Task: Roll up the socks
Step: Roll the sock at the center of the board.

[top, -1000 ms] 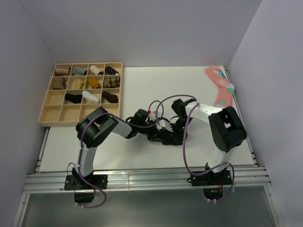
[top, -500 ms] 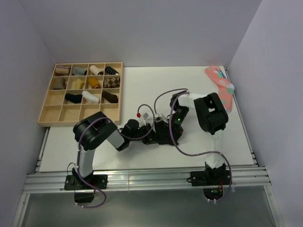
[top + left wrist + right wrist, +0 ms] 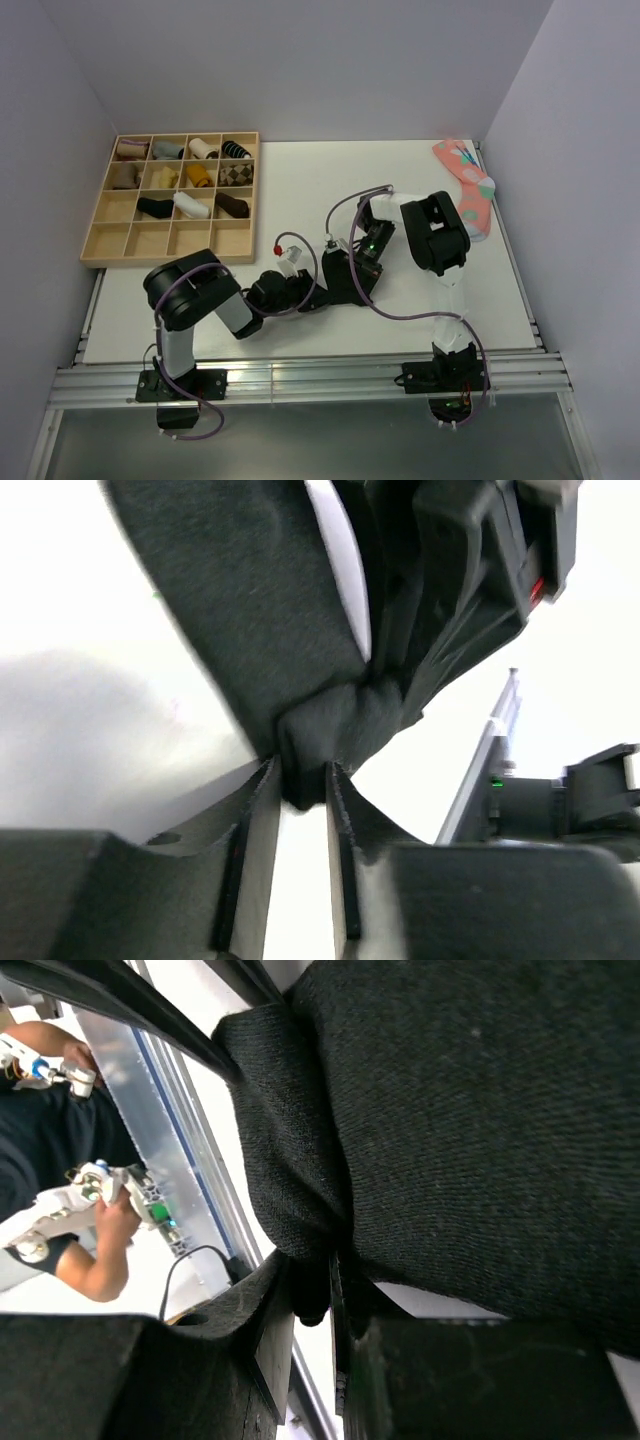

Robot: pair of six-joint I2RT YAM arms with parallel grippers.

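Observation:
The black sock (image 3: 250,600) lies between my two grippers near the middle of the table. In the left wrist view a bunched fold of it sits between the tips of my left gripper (image 3: 300,777), whose jaws stand a narrow gap apart with the knit touching both. In the right wrist view my right gripper (image 3: 312,1265) is shut on another fold of the sock (image 3: 480,1110), which fills most of that view. From above, the left gripper (image 3: 316,296) and right gripper (image 3: 346,278) nearly meet, and the sock is hard to tell from their black bodies.
A wooden compartment tray (image 3: 100,243) holding several rolled sock bundles stands at the back left. A pink spotted sock (image 3: 470,190) lies at the back right edge. The table's metal rail (image 3: 170,1160) and a person (image 3: 50,1070) beyond it show in the right wrist view.
Both grippers have shifted left together with the sock. The right arm has folded up more steeply, the left wrist has drawn back, and the left jaws have widened a little.

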